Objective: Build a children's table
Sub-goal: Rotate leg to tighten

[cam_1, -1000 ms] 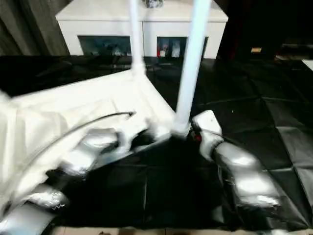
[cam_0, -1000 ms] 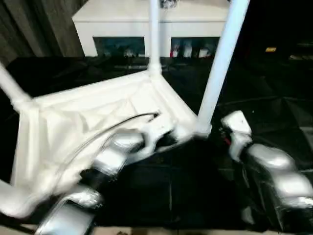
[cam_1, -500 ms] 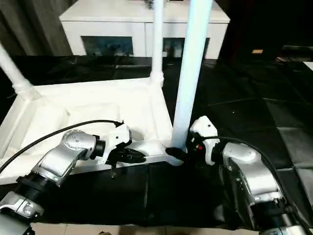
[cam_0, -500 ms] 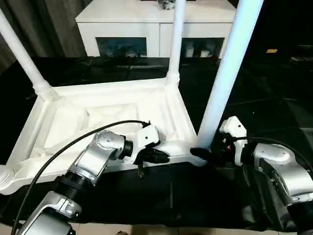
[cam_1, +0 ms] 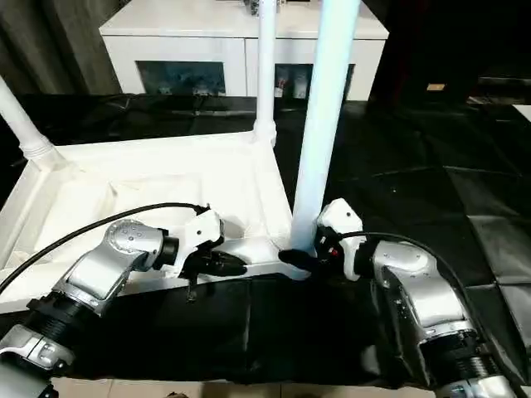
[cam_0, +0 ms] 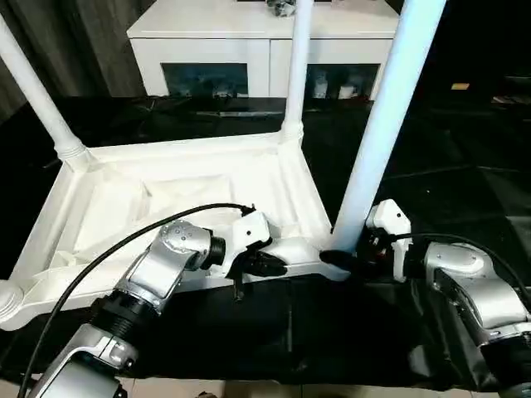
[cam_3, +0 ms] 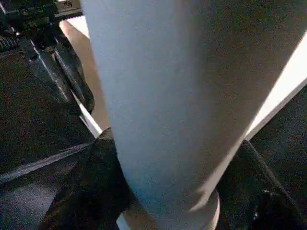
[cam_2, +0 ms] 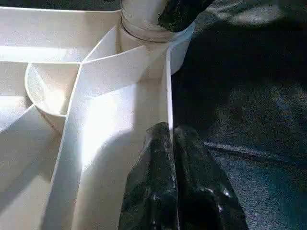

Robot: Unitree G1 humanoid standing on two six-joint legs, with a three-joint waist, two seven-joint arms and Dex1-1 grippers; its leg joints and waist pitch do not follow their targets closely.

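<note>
- Upside down, the children's table (cam_0: pixel 191 199) lies on a black sheet (cam_0: pixel 465 174) covering the floor, its square white plastic top flat against the sheet and the ribbed underside facing up.
- Thin moulded walls cross the underside (smooth, slightly glossy plastic), and rounded sockets sit at the corners.
- Legs are long, round and white, with their long axes pointing up and out of the top of the head views: the near-right leg (cam_0: pixel 377 133) rises from the corner between the two arms, the far-right leg (cam_0: pixel 296 66) from the corner behind it, and the far-left leg (cam_0: pixel 37 91) leans a little away to the left.
- At the near-left corner a rounded white leg end or socket (cam_0: pixel 8 303) shows at the picture edge; I cannot tell which.
- Left gripper (cam_0: pixel 264 264) rests on the near rim of the top, just left of the near-right corner; in its wrist view the two black fingers (cam_2: pixel 158 191) lie closed on a thin upright rim wall.
- Right gripper (cam_0: pixel 353 259) is clamped around the base of the near-right leg just above its socket, one black finger (cam_3: pixel 86 191) on each side of the round shaft.
- Behind the table stands a low white cabinet (cam_0: pixel 265 41) with dark glass openings.
</note>
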